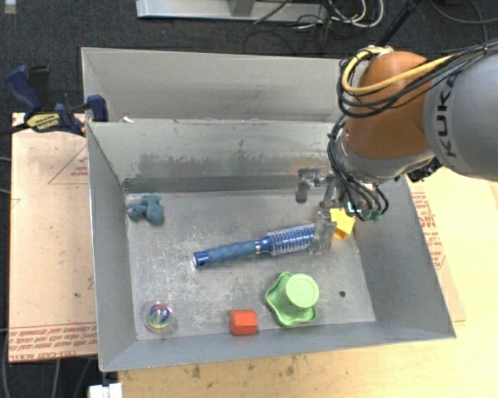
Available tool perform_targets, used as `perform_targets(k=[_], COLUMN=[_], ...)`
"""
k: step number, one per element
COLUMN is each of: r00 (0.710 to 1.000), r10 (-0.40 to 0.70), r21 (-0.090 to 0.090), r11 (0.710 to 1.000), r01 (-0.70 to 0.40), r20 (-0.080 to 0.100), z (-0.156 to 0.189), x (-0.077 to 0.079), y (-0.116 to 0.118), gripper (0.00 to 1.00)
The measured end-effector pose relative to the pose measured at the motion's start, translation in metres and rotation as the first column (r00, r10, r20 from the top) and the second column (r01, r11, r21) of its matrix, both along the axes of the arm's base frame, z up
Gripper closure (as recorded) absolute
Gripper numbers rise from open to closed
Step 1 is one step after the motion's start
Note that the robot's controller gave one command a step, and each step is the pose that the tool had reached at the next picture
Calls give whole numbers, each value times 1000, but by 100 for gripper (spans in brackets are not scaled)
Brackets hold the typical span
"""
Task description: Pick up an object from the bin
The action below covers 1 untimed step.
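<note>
At the bristle end of the blue brush | gripper hung low | fingers spread apart, nothing between them | little yellow block lay just beside that brush end, close to one finger

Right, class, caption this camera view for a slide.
Claw beside bristles of the blue brush; green cup and red block nearby.

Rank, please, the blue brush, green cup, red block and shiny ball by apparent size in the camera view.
Largest: blue brush
Then: green cup
Last: red block and shiny ball, too alike to rank.
</note>
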State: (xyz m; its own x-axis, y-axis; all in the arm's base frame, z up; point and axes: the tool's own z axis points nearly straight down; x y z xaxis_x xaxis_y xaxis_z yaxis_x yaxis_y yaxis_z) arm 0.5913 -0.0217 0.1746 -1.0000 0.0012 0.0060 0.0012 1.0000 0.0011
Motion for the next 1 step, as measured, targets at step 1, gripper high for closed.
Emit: perform_targets(k=[1], r00=[953], r10=[302], r21=[1], r11=[953], r01=[-302], r20=[4], z=[-107], x=[17], y=[0], gripper=[0])
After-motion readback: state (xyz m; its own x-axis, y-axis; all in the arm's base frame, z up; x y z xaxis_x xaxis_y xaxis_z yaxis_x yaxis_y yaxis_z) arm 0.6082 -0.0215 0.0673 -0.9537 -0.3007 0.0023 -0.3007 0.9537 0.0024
